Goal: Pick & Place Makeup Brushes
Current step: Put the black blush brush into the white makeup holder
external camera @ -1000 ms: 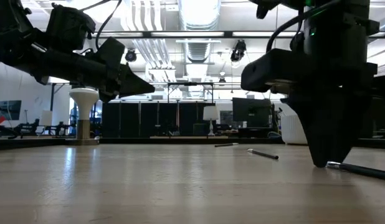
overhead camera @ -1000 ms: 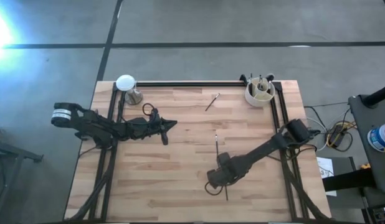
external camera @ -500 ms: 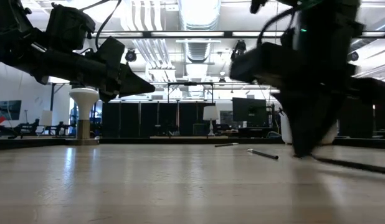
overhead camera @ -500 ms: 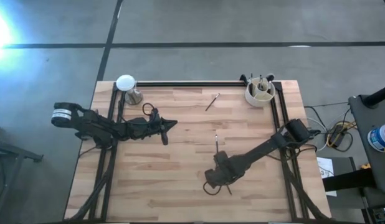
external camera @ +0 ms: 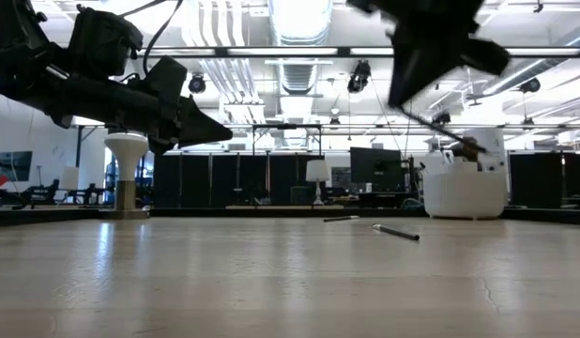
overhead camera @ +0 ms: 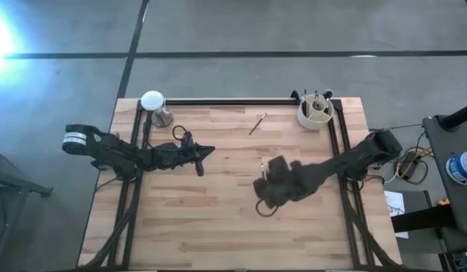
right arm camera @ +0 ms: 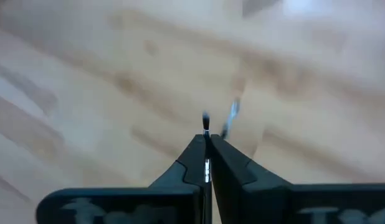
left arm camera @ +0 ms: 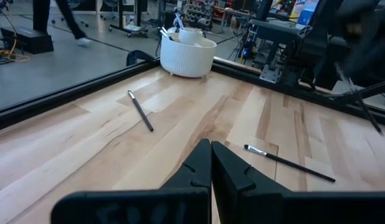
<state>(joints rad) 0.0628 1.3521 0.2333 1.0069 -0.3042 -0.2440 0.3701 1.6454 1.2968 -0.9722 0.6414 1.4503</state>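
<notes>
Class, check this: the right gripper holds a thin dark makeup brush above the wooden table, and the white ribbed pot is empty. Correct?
Not quite: the white ribbed pot holds several thin dark makeup brushes, as the high view shows. The rest stands.

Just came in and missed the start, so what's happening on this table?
The right hand is shut on a makeup brush and lifted above the table. Two more brushes lie on the wood, and the white cup at the back corner holds some. The left hand hangs shut and empty.
</notes>
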